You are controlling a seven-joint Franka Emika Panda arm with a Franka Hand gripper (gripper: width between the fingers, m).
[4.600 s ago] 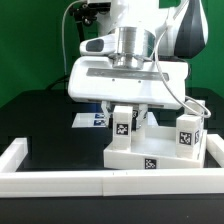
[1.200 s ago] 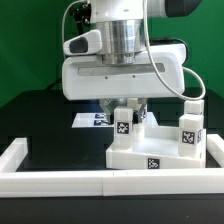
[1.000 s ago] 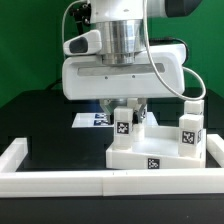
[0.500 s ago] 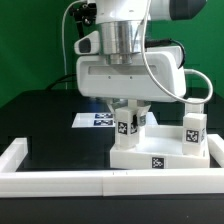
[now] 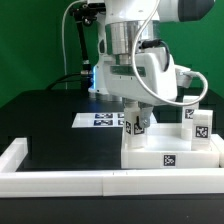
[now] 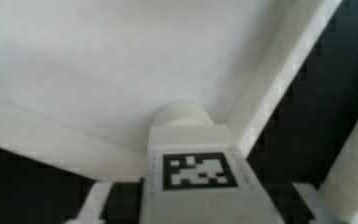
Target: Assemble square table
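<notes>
Exterior view: the arm stands over the black worktop with its claw lowered onto a small white tagged leg block. The claw is partly closed, its fingers set on either side of that leg block, which stands upright at the near left corner of the square slab. The slab lies flat at the exterior view's right, its near edge against the long white rim and carrying a black-white tag. A second leg block stands upright at the slab's far right corner, well apart from the claw. The marker board lies flat on the worktop behind and to the left of the slab, partly hidden by the claw. A green backdrop closes the far side. Wrist view: the leg block fills the middle of the picture, its tag facing the camera and its rounded end resting on the white face of the slab. Pale grey shapes on both sides of the block at the bottom edge are the fingers. Black worktop shows beyond the slab's edge.
</notes>
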